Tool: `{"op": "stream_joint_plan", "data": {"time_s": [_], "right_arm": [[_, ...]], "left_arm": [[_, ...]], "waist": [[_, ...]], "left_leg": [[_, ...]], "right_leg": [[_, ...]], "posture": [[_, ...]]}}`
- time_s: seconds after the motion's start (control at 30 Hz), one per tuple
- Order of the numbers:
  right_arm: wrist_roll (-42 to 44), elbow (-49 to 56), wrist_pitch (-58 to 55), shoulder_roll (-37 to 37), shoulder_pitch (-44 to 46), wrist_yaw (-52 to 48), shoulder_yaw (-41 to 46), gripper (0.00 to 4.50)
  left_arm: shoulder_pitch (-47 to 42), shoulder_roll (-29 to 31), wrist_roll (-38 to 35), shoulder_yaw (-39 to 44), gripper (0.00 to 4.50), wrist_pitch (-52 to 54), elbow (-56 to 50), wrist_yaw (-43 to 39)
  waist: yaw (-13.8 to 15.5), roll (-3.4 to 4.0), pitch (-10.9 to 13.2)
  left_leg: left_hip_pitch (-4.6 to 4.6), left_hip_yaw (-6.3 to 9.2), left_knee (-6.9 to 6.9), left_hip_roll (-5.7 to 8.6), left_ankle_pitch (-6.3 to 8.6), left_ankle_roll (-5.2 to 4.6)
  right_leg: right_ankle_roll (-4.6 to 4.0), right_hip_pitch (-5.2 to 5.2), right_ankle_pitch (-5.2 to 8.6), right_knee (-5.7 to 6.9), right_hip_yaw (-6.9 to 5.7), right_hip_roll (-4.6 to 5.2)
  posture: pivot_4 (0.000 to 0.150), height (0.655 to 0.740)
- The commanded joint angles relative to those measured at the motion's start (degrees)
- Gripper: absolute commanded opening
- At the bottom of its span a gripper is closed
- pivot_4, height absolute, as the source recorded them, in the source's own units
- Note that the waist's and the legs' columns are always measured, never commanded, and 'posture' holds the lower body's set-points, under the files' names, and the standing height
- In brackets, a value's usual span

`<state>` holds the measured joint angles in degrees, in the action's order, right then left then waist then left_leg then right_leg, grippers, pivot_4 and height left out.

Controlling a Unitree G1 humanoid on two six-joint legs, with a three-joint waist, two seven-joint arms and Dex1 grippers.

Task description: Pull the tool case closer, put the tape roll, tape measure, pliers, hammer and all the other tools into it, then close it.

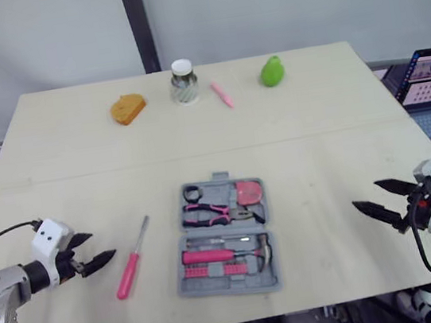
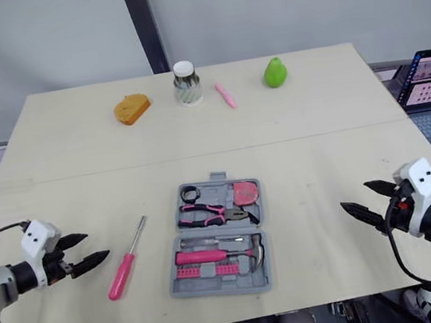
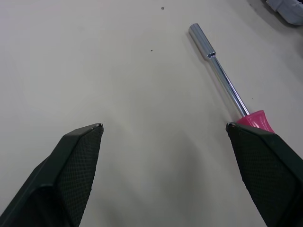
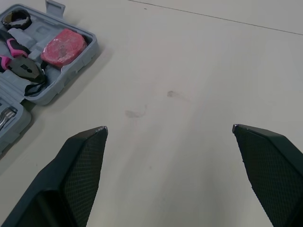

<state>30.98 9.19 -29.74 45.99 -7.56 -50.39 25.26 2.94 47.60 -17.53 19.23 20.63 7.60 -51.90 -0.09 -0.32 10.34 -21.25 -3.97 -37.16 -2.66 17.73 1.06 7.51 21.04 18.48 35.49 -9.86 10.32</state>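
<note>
Left eye view: tool case (image 1: 188, 286) open at mid counter (image 1: 313, 115), with tape roll (image 1: 192, 193), pliers (image 1: 211, 213), tape measure (image 1: 247, 191) and hammer (image 1: 212, 254) inside, smaller pieces hard to make out. Pink-handled screwdriver (image 1: 132, 262) outside, just left of it, handle partly hidden behind left gripper (image 1: 103, 245) in left wrist view. Left gripper and right gripper (image 1: 365, 195): fingers spread wide, holding nothing.

Tool case (image 2: 217, 286): matt gry plastic

Open grey tool case (image 2: 218, 290) at the centre of the counter (image 2: 309, 140), pliers (image 2: 210, 210) and hammer (image 2: 201, 256) seated inside — a pink-handled driver (image 2: 127, 261) lies just to its left. Left tool (image 2: 97, 245) and right tool (image 2: 354, 197), fingers spread, flank the case, well apart from it.
</note>
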Motion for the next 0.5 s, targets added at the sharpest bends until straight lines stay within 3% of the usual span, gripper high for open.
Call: {"op": "stream_joint_plan", "data": {"time_s": [0.03, 0.33, 0.5], "right_arm": [[1.4, 2.8, -1.0, -0.1, 0.4, 0.7, 1.0, 4.50], [6.0, 13.2, -7.3, 1.7, 3.8, -0.4, -2.7, 4.50], [8.6, 18.2, -10.9, 3.5, 12.8, -1.4, -9.5, 4.50]], "left_arm": [[1.7, -1.1, -2.2, 3.4, 4.45, 0.3, -3.7, 1.4], [9.5, -10.0, -6.6, 8.2, 4.45, 4.4, -17.0, 9.8], [15.0, -16.0, -4.5, 4.9, 4.45, 4.4, -24.7, 15.4]], "waist": [[0.1, 0.00, 0.0], [-0.1, -0.02, 0.0], [0.0, -0.06, 0.0]], "left_leg": [[0.01, -0.03, 0.00, 0.00, 0.00, 0.00], [0.03, -0.25, 0.00, -0.05, 0.04, -0.02], [0.02, -0.49, -0.04, -0.08, 0.10, -0.06]], "right_leg": [[0.00, 0.01, 0.00, 0.00, 0.03, 0.00], [-0.01, 0.17, -0.01, 0.05, 0.36, -0.04], [-0.02, 0.34, -0.01, 0.06, 0.64, -0.08]], "posture": [[0.150, 0.7400], [0.150, 0.7400], [0.150, 0.7400]]}}
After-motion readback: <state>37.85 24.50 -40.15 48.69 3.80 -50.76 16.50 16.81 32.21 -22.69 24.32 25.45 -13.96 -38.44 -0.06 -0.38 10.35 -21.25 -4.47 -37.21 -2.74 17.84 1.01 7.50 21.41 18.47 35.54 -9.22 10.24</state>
